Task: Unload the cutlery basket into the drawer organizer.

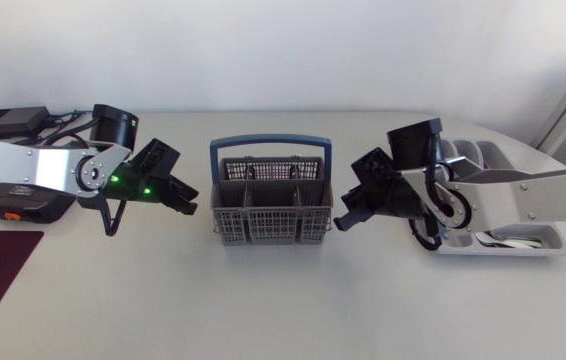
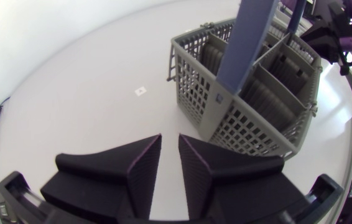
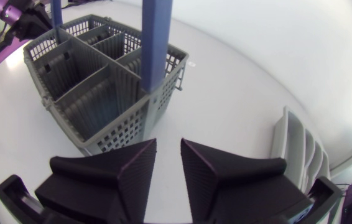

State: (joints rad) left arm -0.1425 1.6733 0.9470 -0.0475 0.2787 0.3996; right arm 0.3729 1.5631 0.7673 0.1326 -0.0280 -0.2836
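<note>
White table [image 1: 163, 310], and we're poised. The basket [image 1: 270, 238] sits mid-table with our left gripper [image 1: 187, 198] just beside its left wall and our right gripper [image 1: 347, 217] just beside its right. Both claws are released, fingers a narrow slit apart, grasping nothing. The organizer [image 1: 555, 250] lies far right, under our right arm.

The danger is the handle [image 1: 270, 143] arching over the basket: a dive in could clip it, or nudge a wall and skate the light basket sideways. Both arms reaching in together could clash.

Every compartment looks bare, though walls and handle shade the floors. Our arm hides most of the organizer, with only a pale piece [image 1: 511, 240] showing.
</note>
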